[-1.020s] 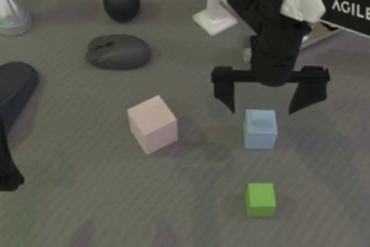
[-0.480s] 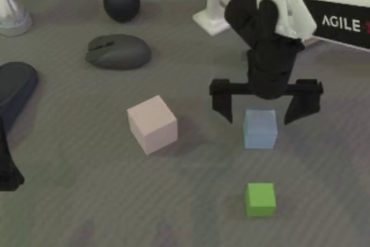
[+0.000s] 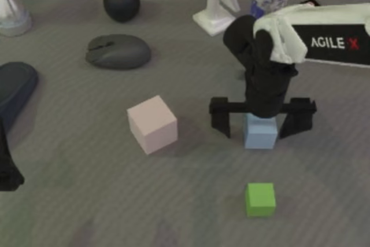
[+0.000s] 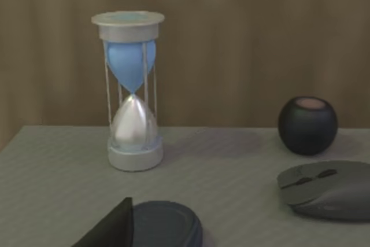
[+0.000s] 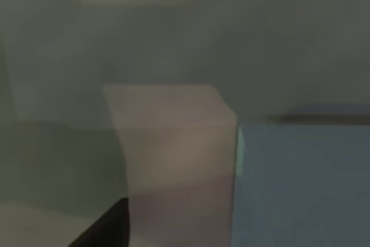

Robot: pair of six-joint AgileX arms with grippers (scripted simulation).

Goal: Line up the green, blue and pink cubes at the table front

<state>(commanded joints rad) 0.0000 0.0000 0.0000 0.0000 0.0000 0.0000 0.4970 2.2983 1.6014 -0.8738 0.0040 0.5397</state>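
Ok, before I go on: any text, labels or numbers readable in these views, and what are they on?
"AGILE X": white letters with a red X on the dark panel of the right arm, in the top view; the panel runs out of the picture there, so any more text is cut off.
No writing shows on the cubes, the table or anything in either wrist view.

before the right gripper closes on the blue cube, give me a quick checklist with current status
1. Right gripper open: ok, fingers spread wide.
2. Blue cube between the fingers: ok, one on each side.
3. Fingers low enough to grip the cube's sides: cannot tell.
4. Pink cube clear of the fingers: ok, well apart.
5. Green cube clear: ok, nearer the table front.
6. Left gripper out of the way: ok, at the left edge.
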